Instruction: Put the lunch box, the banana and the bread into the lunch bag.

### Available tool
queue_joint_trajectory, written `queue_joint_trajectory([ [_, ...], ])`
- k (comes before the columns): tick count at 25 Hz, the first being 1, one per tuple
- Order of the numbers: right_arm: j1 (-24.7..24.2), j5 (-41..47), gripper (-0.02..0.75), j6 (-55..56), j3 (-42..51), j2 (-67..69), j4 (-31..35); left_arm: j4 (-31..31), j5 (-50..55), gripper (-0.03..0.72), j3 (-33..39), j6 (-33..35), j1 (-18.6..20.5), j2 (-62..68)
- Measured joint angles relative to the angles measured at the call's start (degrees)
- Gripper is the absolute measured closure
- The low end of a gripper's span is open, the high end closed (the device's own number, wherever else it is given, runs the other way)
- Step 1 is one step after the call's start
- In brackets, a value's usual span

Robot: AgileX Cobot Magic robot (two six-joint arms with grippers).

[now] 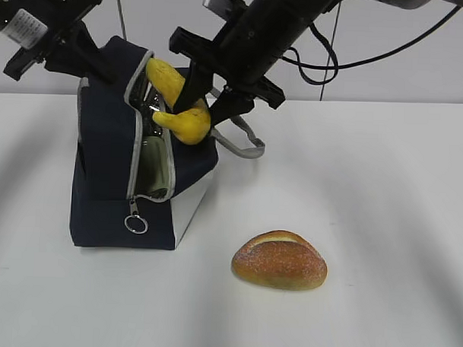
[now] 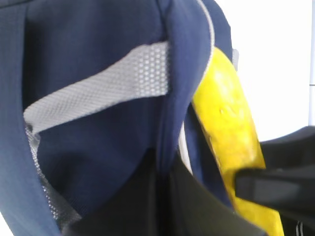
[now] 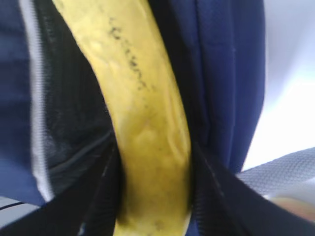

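- A smooth, matte white desk (image 1: 383, 194) fills the lower two thirds of the exterior view and runs out past the left, right and bottom edges.
- A plain pale grey wall (image 1: 402, 80) stands behind the desk, meeting it along a straight horizontal line.
- Thin black cables (image 1: 332, 47) hang in loops before the wall.
- The light is soft and even, casting faint, blurred grey shadows on the desk surface.

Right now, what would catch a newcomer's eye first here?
The bright yellow banana, clamped in the right gripper at the open mouth of the navy lunch bag on the left. Then the golden bread, lying alone on the white table in front.
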Motion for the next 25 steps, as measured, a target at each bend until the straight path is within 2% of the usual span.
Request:
queue_joint_trajectory([
  [3, 0.75, -0.64, 0.433, 0.24, -0.13, 0.0, 2.82, 0.05, 0.03, 0.691, 0.0, 0.05, 0.0, 0.0],
  [11, 2.77, -3.24, 0.433, 3.2, -0.38, 2.31, 5.22, -0.14, 0.18, 0.691, 0.0, 0.05, 0.0, 0.0],
  [17, 3.08, -9.8, 0.418, -4.27, -0.38, 3.15, 3.05, -0.18, 0.26, 0.691, 0.0, 0.05, 0.0, 0.0],
  [19, 3.08, -11.8, 0.38, -8.39, -0.38, 3.15, 2.48, -0.18, 0.26, 0.691, 0.0, 0.05, 0.0, 0.0],
  [23, 3.08, -13.5, 0.229, -17.5, -0.38, 3.15, 2.07, -0.18, 0.26, 0.691, 0.0, 0.05, 0.0, 0.0],
  [25, 3.08, -13.6, 0.192, -19.61, -0.38, 3.15, 1.32, -0.18, 0.26, 0.691, 0.0, 0.05, 0.0, 0.0],
])
